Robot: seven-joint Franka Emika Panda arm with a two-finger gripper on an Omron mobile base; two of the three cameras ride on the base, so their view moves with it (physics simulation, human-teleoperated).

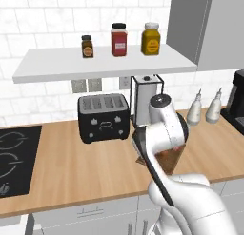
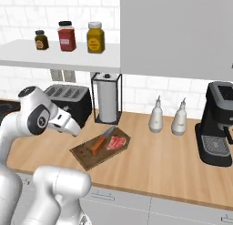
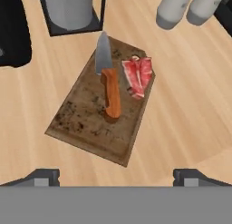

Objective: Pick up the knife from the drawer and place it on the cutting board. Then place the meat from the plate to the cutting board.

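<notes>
the gripper [image 3: 116, 173] hangs above the counter with its two dark finger tips spread wide apart and nothing between them. straight ahead of it, down its line of sight, lies the cutting board [image 3: 86, 123], a thin dark brown wooden slab with a mottled, worn grain. on the board rests the knife [image 3: 108, 80], its smooth orange-brown handle toward the gripper and its grey blade pointing away, long axis running roughly along the board's length. just beside the blade, on the board's far corner, sits the meat [image 3: 139, 75], a soft, flat red slab with pale streaks. both things look to be where the task wants them, so little seems left but to draw clear.
</notes>
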